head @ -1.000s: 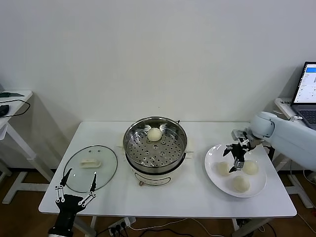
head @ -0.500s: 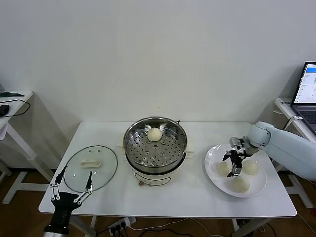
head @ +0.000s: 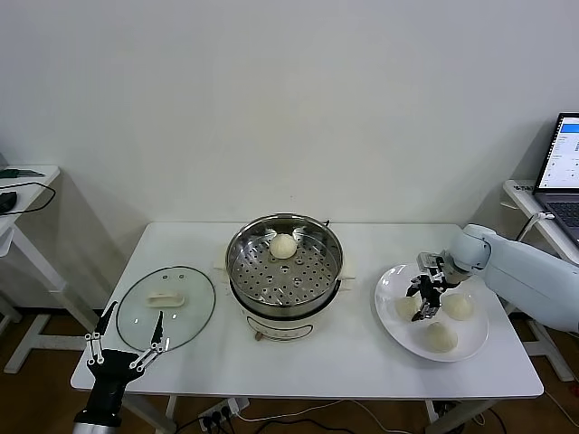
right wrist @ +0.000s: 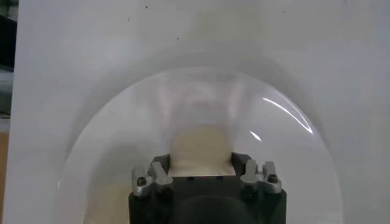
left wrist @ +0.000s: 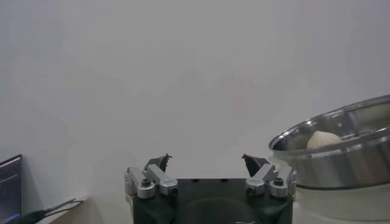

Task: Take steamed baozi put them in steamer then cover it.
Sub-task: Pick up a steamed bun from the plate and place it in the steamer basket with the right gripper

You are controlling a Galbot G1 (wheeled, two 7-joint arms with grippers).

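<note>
Your robot's right arm (head: 534, 276) wore smooth pale blue-white shells. Both grippers were black-bodied, with thin black linkage fingers and silver knuckle blocks (left wrist: 150, 182) fastened by dark round screws.

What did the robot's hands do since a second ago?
The right gripper dropped onto the plate and began closing on the left-hand baozi. The left gripper, open, hovered by the table's front edge. The cover, steamer and its one bun stayed put.
</note>
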